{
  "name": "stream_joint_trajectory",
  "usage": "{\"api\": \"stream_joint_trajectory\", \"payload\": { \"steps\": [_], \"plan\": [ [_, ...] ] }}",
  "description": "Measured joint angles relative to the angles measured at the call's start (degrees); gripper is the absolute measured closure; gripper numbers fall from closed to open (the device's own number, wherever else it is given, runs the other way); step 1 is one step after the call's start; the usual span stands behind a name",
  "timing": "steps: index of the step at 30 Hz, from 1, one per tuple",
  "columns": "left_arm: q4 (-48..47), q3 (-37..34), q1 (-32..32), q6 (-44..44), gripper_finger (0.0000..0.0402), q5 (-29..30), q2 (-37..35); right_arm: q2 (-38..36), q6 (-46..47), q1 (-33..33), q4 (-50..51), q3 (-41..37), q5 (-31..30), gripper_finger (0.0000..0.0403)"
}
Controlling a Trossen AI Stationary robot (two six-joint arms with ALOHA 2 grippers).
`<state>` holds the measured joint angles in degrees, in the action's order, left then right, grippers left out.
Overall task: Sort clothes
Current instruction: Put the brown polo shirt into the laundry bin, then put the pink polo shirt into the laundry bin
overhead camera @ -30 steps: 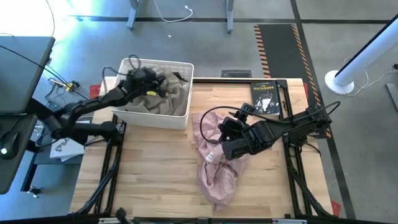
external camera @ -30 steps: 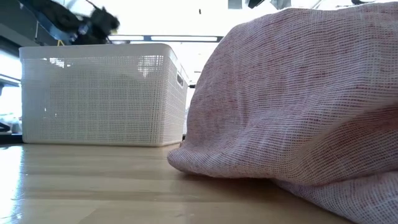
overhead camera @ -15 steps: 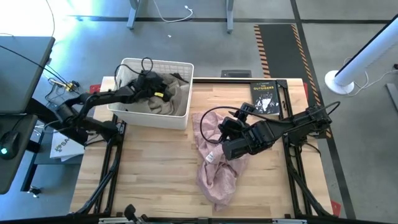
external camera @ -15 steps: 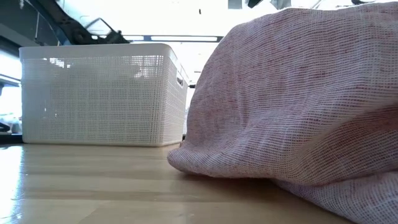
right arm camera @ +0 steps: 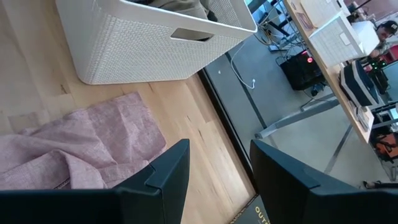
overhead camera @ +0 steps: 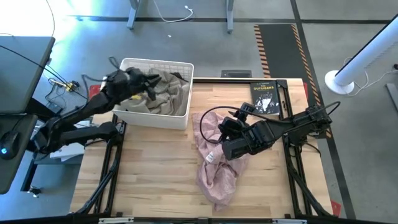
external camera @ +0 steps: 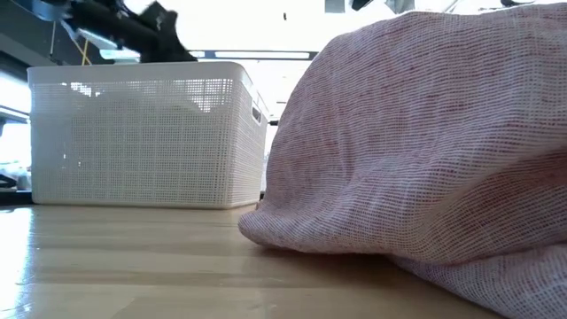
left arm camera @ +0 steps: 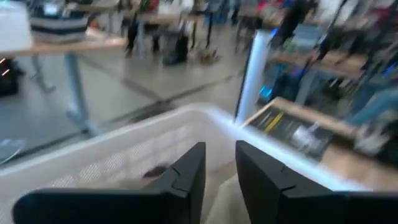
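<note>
A light pink garment point(overhead camera: 214, 165) lies crumpled on the table's middle; it fills the right of the low view point(external camera: 425, 151). A khaki-beige garment point(overhead camera: 168, 96) and a black one point(overhead camera: 178, 78) lie in the white lattice basket point(overhead camera: 155, 62). My left gripper point(overhead camera: 151, 83) hangs over the basket's left part, above its rim in the low view point(external camera: 164, 18). Its fingers stand a narrow gap apart with nothing between them point(left arm camera: 221, 152). My right gripper point(overhead camera: 225, 127) is open and empty over the pink garment's far end point(right arm camera: 81, 149). The other garments are in the basket.
A black paperback book point(overhead camera: 266, 96) lies at the table's far right. The basket point(external camera: 142, 133) stands at the far left corner. Bare wood shows at the table's near left and right of the pink garment.
My left gripper has come up out of the basket to above its rim, ending a little toward the table's left edge. My right arm and the pink garment have kept still.
</note>
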<state>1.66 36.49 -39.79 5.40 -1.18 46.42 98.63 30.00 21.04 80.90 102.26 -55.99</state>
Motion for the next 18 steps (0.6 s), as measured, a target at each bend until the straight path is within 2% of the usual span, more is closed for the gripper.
{"api": "stream_joint_trajectory", "payload": {
  "steps": [5,8,14,18],
  "plan": [
    [2.61,0.09,4.84,-3.74,0.0307,-6.42,-6.32,0.0,-0.39,0.46,-0.02,0.0,0.73,0.0238],
    [4.38,0.09,9.53,-6.27,0.0314,-6.04,-8.18,0.0,-3.19,1.91,0.01,0.0,0.92,0.0238],
    [4.98,0.11,20.07,-13.62,0.0333,2.77,-9.1,0.0,-8.78,8.22,-0.02,0.0,1.81,0.0238],
    [5.01,0.11,26.62,-19.3,0.0343,12.96,-8.95,-0.48,-8.13,12.11,0.59,0.0,2.6,0.0238]
  ]
}}
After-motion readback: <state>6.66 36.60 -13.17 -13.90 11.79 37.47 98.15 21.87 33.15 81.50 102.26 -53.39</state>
